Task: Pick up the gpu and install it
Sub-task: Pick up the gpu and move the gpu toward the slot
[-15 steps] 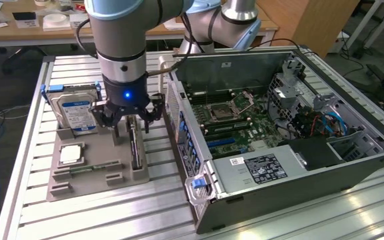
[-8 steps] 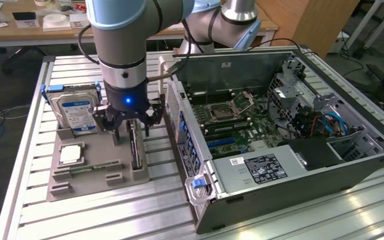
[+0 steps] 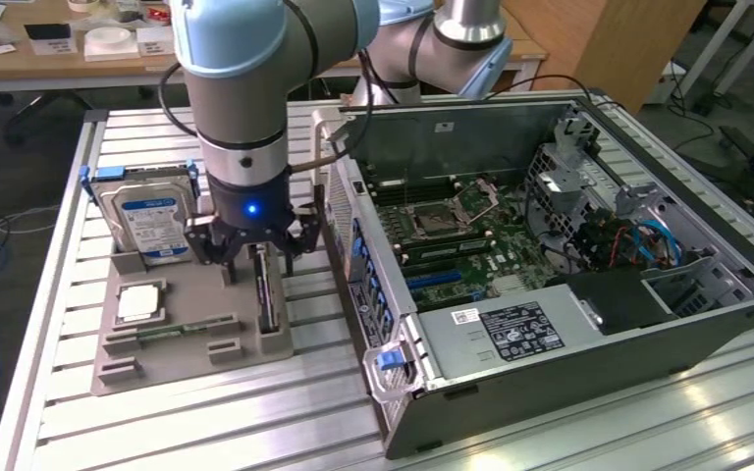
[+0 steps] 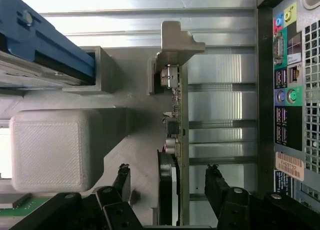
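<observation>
My gripper (image 4: 168, 169) stands fully open and holds nothing. One finger (image 4: 123, 180) is on each side of the gpu (image 4: 182, 117), with a visible gap on both sides, so neither pad touches the card.

The gpu stands on its long edge in a slot of the grey holder tray (image 3: 174, 371), circuit board upright, its far end against a grey post (image 4: 176, 43) of the tray. In the exterior view the gripper (image 3: 262, 257) hangs straight down over the card (image 3: 268, 299).

A grey printed block (image 4: 47, 150) rises from the tray just beside the card. A narrow green memory stick (image 3: 181, 331) stands on its long edge in the tray, and a square silver chip (image 3: 138, 304) lies near it.

A silver hard drive (image 3: 148, 221) with a blue-white label stands upright at the tray's far end, in blue rails (image 4: 45, 45).

To the exterior view's right, the open computer case (image 3: 548, 265) lies on its side on the slatted aluminium table (image 3: 220, 432), motherboard exposed. Its rear port panel (image 4: 290, 90) faces the tray.
</observation>
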`<state>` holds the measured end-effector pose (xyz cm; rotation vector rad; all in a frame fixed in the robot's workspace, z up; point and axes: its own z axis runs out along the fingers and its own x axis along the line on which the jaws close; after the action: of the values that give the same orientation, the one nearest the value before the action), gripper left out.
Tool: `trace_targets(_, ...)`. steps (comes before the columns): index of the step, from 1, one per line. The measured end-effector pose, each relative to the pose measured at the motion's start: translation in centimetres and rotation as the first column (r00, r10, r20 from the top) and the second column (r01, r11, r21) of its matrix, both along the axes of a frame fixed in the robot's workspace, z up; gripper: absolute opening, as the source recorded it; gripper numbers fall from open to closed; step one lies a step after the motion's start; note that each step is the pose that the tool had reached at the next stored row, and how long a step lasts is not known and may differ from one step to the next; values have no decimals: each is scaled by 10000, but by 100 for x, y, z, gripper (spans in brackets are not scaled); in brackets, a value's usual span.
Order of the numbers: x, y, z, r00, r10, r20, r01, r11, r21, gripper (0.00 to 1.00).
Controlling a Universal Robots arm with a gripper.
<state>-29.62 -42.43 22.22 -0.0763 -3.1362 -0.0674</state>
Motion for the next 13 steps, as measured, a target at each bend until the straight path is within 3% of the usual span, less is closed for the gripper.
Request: trace_targets(13,0,-3,-198,10000,-4,0,4,10000,-1,71)
